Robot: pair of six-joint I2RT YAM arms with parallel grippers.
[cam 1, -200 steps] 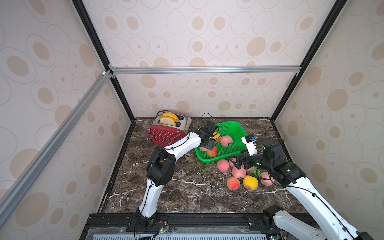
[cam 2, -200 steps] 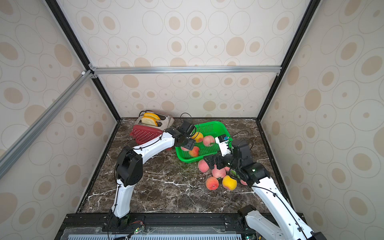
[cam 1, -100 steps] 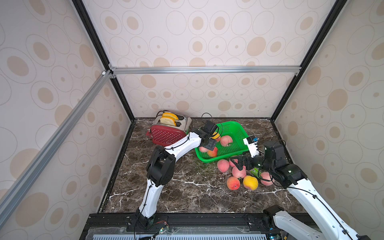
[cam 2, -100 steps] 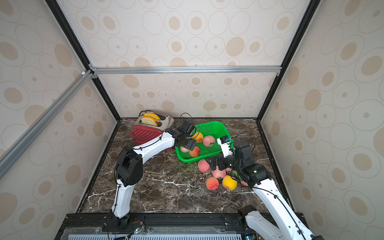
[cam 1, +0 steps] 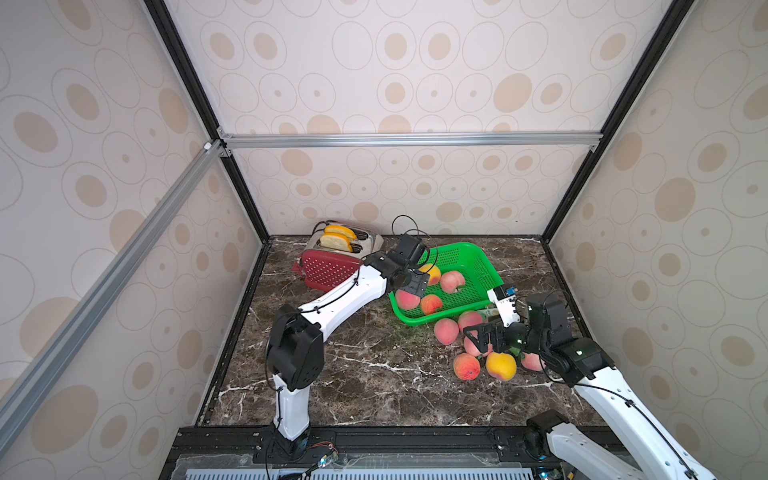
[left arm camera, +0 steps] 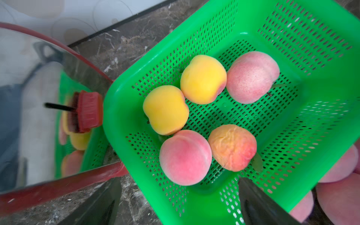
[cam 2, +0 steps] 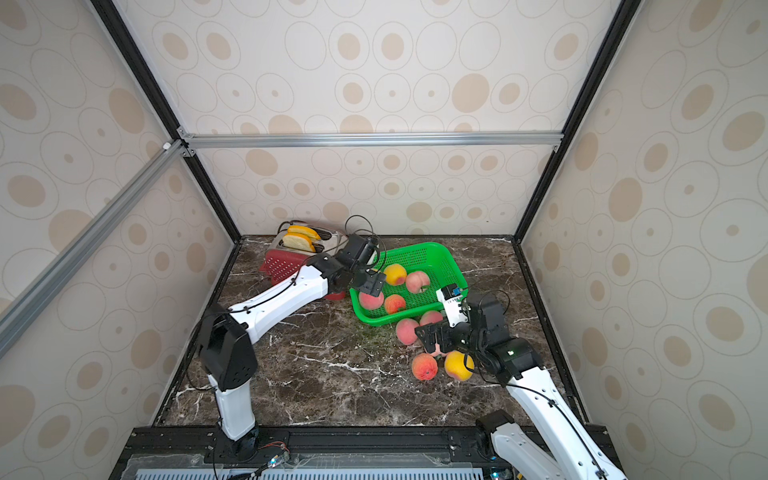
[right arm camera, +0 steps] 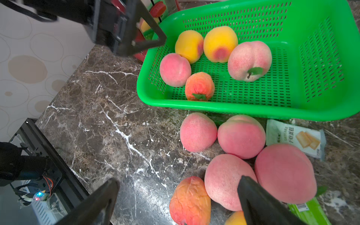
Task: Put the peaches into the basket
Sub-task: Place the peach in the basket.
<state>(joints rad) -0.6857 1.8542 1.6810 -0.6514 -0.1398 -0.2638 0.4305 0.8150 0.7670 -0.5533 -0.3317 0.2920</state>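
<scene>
I reckon I'm a little under halfway: five round peaches [left arm camera: 185,157] lie in the bright green perforated plastic basket [cam 1: 455,247], two yellow, two pink and one wrinkled orange-red, while seven more sit loose on the dark marbled desk [cam 1: 353,365] just beside the basket's near rim. My left gripper [cam 1: 412,286] hangs over the basket's corner nearest the red dotted toaster [cam 1: 328,270], jaws spread and holding nothing. My right gripper [cam 1: 478,338] is spread wide too, empty, well above the loose cluster [right arm camera: 198,132], with one finger [right arm camera: 263,202] in front of a pink peach [right arm camera: 227,182] that I judge the likeliest next pick. The top views hide one yellow peach [left arm camera: 165,110] under my left gripper; the left wrist view shows it plainly. Only the right wrist view makes clear the pale snack packet [right arm camera: 294,138] and a green wrapper [right arm camera: 309,212] lying among the loose fruit.
</scene>
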